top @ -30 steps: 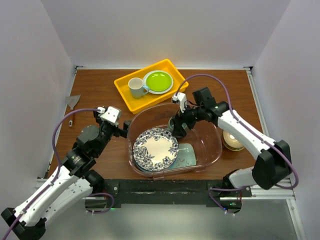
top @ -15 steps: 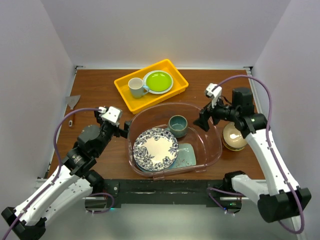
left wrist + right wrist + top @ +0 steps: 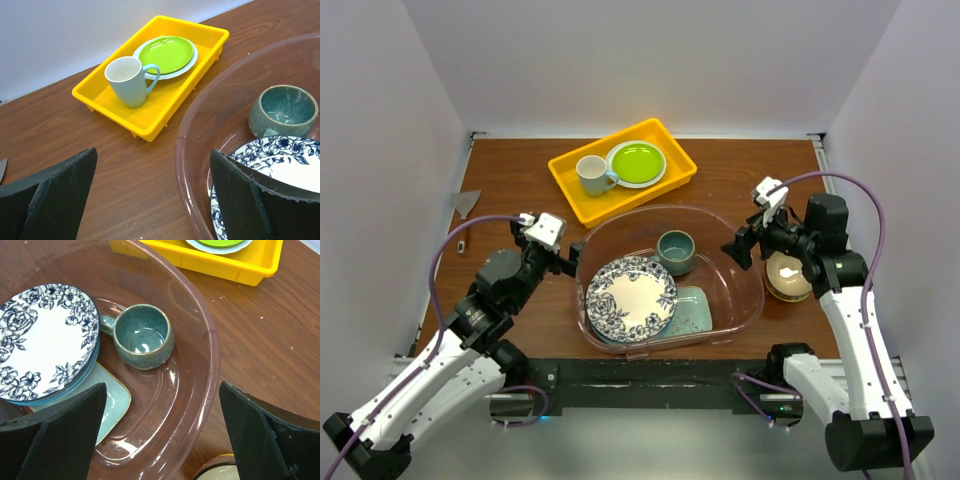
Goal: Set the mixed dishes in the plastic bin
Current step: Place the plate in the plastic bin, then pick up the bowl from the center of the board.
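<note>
While the right hand (image 3: 742, 246) hung spread and empty, the dark teal mug (image 3: 676, 250) sat in the plastic bin (image 3: 752, 300) at its left; fetching the tan bowl (image 3: 781, 279) at its right looked next.

The brown wooden table (image 3: 740, 170) carries four things directly. The plastic bin (image 3: 186, 150) lies under the spread jaws of the left gripper (image 3: 155, 200), its rim curving between them with bare wood on their left. The bin's far wall also passes beneath the jaws of the right gripper (image 3: 160, 430). The yellow tray (image 3: 150, 131) sits ahead of the left jaws, well beyond them. A tan bowl (image 3: 786, 275) stands just behind the right jaws. A spatula with a grey flat blade lies far left of the left jaws.
</note>
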`<act>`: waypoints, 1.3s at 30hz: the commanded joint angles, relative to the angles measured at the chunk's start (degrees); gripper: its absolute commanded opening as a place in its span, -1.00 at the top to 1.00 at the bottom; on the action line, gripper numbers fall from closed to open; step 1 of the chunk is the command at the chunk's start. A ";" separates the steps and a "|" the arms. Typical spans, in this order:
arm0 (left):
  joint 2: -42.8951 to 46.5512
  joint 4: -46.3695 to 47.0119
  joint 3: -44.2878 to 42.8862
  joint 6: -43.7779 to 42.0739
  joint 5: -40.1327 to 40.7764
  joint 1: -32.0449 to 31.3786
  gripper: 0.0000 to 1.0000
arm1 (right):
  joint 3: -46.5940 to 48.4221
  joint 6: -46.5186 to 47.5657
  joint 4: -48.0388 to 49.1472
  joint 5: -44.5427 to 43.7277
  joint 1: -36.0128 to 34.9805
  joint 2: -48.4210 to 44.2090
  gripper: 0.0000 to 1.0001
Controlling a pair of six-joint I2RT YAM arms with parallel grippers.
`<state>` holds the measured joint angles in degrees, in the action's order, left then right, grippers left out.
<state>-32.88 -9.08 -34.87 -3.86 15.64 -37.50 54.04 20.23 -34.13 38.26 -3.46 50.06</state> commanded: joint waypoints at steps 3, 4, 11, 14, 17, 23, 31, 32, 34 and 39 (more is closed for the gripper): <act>-0.16 2.31 0.07 -0.10 -0.70 0.32 -1.00 | -0.87 -0.80 3.45 -0.29 1.09 -1.46 -0.97; -0.25 2.31 0.07 -0.10 -0.70 0.32 -1.00 | -1.13 -0.89 3.46 -0.29 1.18 -1.55 -0.97; -0.43 2.23 0.07 -0.10 -0.87 0.41 -1.00 | -1.39 -0.98 3.63 -0.38 1.62 -1.90 -0.97; -0.43 2.31 0.07 -0.19 -0.96 0.32 -1.00 | -1.22 -0.89 3.54 -0.73 1.62 -1.81 -0.97; -0.34 2.31 0.07 -0.19 -0.96 0.41 -1.00 | -1.04 -0.63 3.28 -1.26 1.71 -1.81 -0.97; -0.43 2.31 0.16 -0.19 -1.05 0.41 -1.00 | -0.60 -0.01 2.67 -2.22 1.71 -1.81 -0.97; -0.34 2.31 0.07 -0.19 -1.22 0.41 -1.00 | -0.34 0.16 2.23 -3.10 1.71 -1.55 -0.97; -0.34 2.31 0.07 -0.27 -1.22 0.41 -1.00 | -0.25 0.25 2.23 -3.19 1.71 -1.46 -0.97; -0.34 2.14 0.07 -0.19 -1.22 0.41 -1.00 | -0.25 0.34 2.14 -3.19 1.71 -1.37 -0.97; -0.34 2.23 0.07 -0.19 -1.14 0.40 -1.00 | 0.01 0.51 1.96 -3.54 1.71 -1.28 -0.97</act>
<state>-33.36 -9.08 -34.87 -3.88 15.14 -37.50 52.97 19.97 -32.62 35.44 -2.15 49.06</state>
